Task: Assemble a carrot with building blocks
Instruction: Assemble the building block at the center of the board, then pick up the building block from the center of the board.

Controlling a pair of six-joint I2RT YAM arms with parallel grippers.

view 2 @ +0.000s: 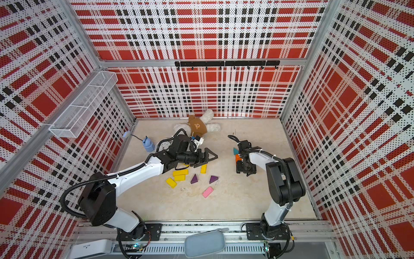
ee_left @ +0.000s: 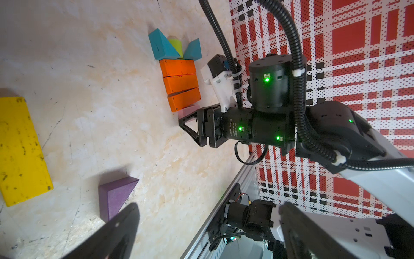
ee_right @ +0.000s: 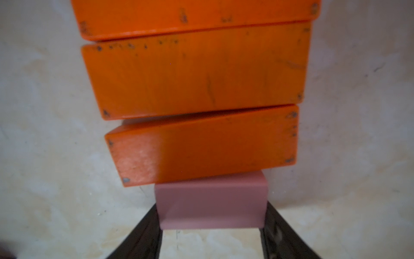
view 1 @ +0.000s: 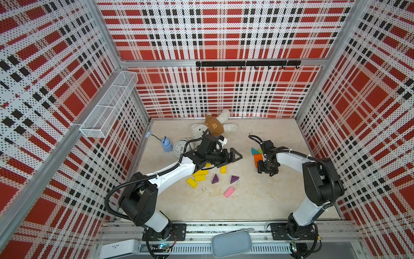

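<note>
On the right of the floor lies a row of building blocks: two teal triangles (ee_left: 162,46) flank a lime-green cylinder (ee_left: 175,46), then come three orange blocks (ee_left: 180,83). A pink block (ee_right: 211,201) touches the last orange block (ee_right: 201,150), and my right gripper (ee_right: 211,215) is part open with its fingers at its two sides. In a top view this gripper (view 1: 261,170) hides the pink block. My left gripper (view 1: 235,157) hangs open and empty over loose yellow blocks (view 1: 200,172). Two purple triangles (view 1: 215,179) and a second pink block (view 1: 229,192) lie nearer the front.
A plush bunny (view 1: 215,126), a white alarm clock (view 1: 180,146) and a blue object (view 1: 167,145) lie at the back left. A mesh basket (view 1: 109,105) hangs on the left wall, a hook rail (view 1: 246,64) on the back wall. A grey pouch (view 1: 231,243) lies on the front rail.
</note>
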